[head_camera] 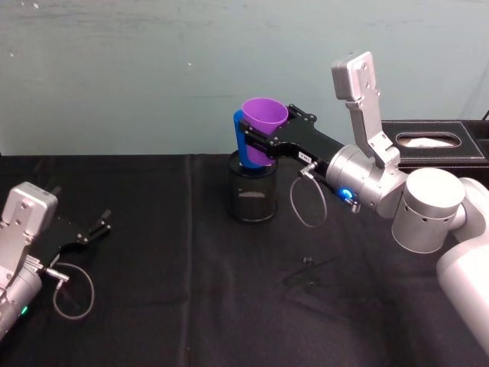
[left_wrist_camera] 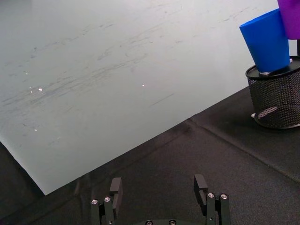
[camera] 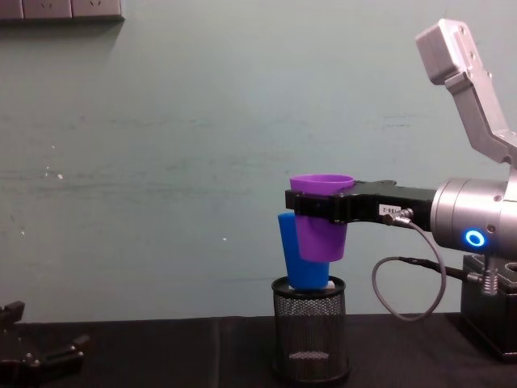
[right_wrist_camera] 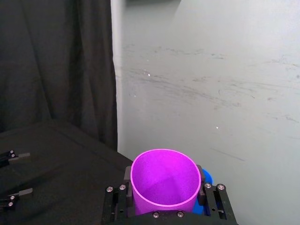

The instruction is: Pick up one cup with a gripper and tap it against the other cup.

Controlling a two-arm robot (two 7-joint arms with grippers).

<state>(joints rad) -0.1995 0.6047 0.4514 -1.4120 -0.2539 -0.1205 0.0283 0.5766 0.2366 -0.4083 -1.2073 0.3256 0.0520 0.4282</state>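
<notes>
Lower left, the left gripper (head_camera: 98,228) rests idle, fingers spread. At centre frame the right gripper (head_camera: 258,144) clasps the purple cup (head_camera: 265,115) aloft (pickup done), against or just beside the blue cup (head_camera: 242,147) on top of the mesh holder (head_camera: 252,197); the tap itself is unconfirmed.

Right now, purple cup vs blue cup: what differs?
The purple cup is held in the air by the right tool; the blue cup stands on top of the black mesh holder. The purple cup is upright, as is the blue cup. The purple cup's rim sits higher than the blue cup's. Both are plain tapered tumblers of similar size.
</notes>
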